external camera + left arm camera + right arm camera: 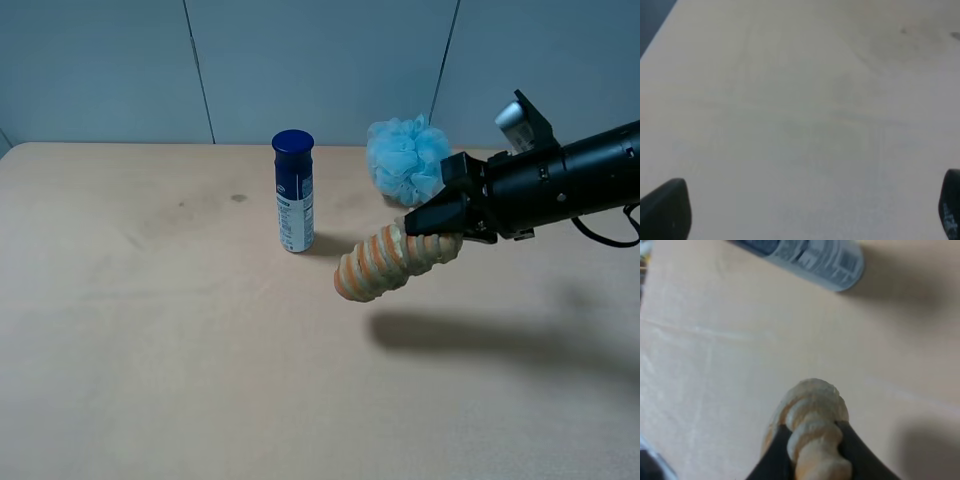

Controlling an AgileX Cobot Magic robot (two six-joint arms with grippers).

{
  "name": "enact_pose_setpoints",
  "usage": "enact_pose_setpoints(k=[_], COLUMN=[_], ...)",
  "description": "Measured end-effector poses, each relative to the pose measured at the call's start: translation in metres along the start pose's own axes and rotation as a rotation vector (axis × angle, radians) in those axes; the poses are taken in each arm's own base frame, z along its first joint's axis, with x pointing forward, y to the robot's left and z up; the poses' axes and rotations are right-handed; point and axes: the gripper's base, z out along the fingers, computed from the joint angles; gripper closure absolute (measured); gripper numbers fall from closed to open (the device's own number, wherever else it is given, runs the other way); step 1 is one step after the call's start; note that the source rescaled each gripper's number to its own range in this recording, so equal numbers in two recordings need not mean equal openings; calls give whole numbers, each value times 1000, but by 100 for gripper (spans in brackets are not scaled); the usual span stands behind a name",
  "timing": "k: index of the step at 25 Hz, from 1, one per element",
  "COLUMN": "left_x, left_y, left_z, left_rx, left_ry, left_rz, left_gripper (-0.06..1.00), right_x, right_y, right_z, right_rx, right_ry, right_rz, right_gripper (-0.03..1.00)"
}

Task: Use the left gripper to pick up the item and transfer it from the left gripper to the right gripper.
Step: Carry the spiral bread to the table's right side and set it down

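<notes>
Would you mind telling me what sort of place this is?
Most likely a robot test bench in a lab: a bare beige table, a plain grey panelled wall, and unrelated props: a blue-capped bottle, a bath pouf and a striped roll held by the right gripper.

This is looking like a robotics lab or a test room, not a home. A wide, plain beige table point(150, 380) is taking almost the whole view, and behind it bare grey-blue wall panels point(320, 60) with thin dark seams are standing. A black robot arm point(570, 180) is reaching over the table, and the right gripper point(425, 235) at its end is clamping the item point(375, 265) in the air. A blue-capped bottle point(293, 195) and a light-blue bath pouf point(405, 158) are sitting on the table, apart from each other.
</notes>
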Motion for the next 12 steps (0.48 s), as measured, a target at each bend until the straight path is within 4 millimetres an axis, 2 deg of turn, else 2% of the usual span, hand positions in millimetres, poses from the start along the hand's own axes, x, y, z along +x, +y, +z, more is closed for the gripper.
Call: enact_pose_setpoints(k=[7,12], left_x=[0,0], left_y=[0,0], left_z=[0,0], left_rx=[-1,-1], left_ry=[0,0], left_rz=[0,0], left_gripper=[-4,-4], right_x=[-40,-65], right_y=[3,-29], right_z=[-23,-29], right_rx=[142,159], right_ry=[60,171], right_rz=[-83,14], right_gripper=[97,97])
